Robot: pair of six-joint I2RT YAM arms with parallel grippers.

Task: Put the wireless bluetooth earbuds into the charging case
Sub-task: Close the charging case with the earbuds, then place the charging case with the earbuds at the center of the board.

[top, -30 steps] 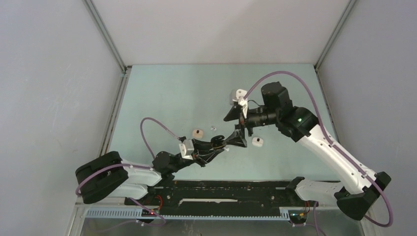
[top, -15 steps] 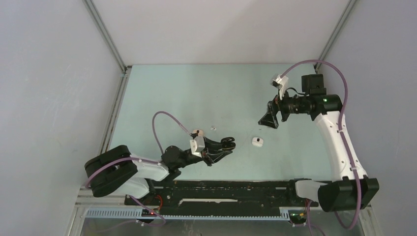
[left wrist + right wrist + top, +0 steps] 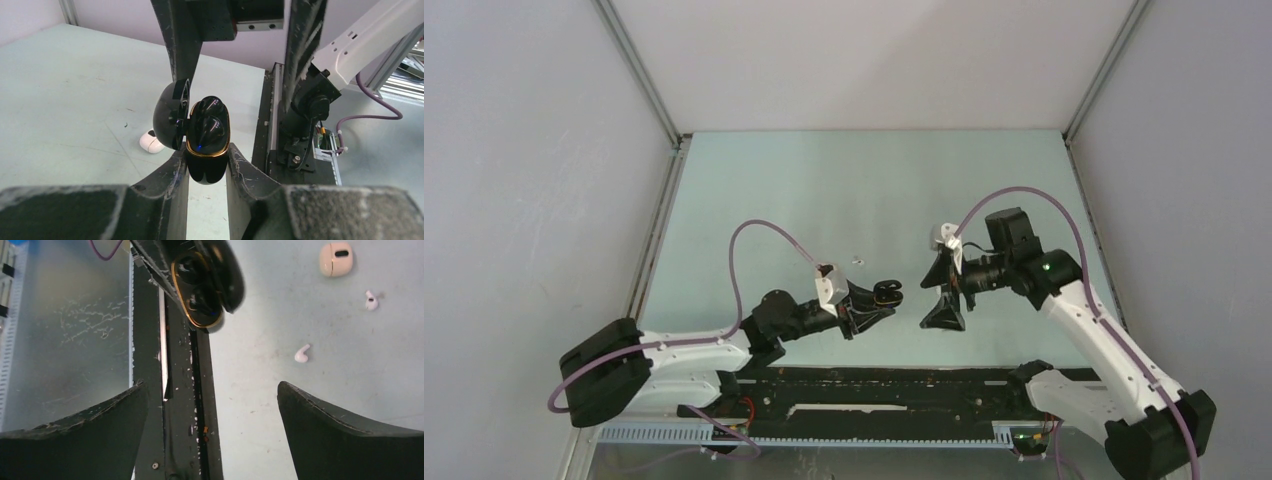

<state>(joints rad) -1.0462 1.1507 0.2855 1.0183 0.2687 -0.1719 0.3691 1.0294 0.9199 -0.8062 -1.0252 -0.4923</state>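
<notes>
Black charging case (image 3: 207, 165) with gold rim, white earbuds (image 3: 302, 354), pale green table (image 3: 300, 300).

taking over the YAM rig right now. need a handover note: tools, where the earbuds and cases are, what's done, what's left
Left tool: shut on the black charging case, whose lid is open.
Right tool: open and empty, close to the black charging case.
Black earbuds: sitting in the black charging case; I cannot tell whether they are fully seated.
White earbuds: two, loose on the table, near the beige case.
Done: black earbuds are in their case.
Left: both white earbuds are in no case, and the black case's lid is not shut.
</notes>
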